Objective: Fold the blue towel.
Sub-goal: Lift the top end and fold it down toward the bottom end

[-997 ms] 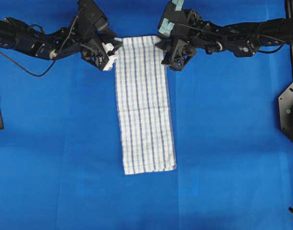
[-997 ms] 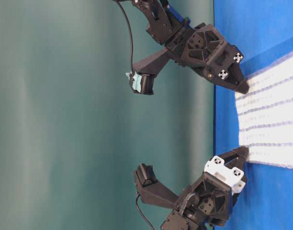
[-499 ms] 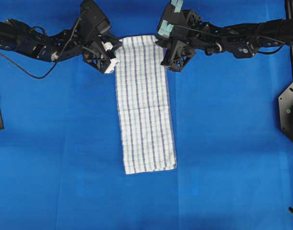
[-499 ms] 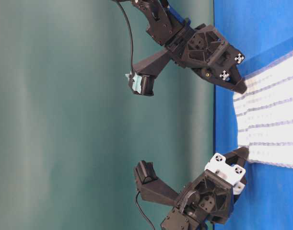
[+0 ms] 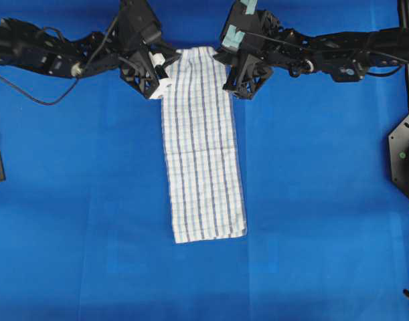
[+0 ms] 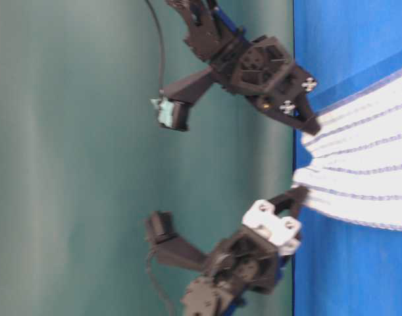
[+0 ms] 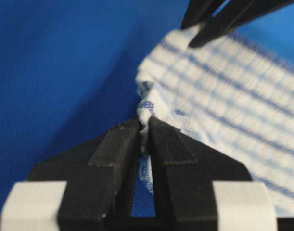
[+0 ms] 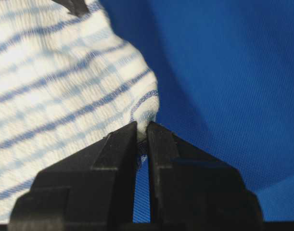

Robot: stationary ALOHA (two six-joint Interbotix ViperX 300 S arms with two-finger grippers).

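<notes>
Surface: blue table covering (image 5: pixel 90 200)
Towel: blue towel (image 5: pixel 203 154) lies long, far end lifted
My left gripper (image 7: pixel 143 129): pinching one far corner
My right gripper (image 8: pixel 141 130): pinching the other

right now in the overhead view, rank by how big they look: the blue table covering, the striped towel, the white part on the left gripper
1. blue table covering, fills nearly the whole view
2. striped towel, a long strip down the middle
3. white part on the left gripper, by far the smallest

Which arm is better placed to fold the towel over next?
Neither alone: the left tool and right tool each pinch a far corner of the blue towel, so they should probably move together.
</notes>
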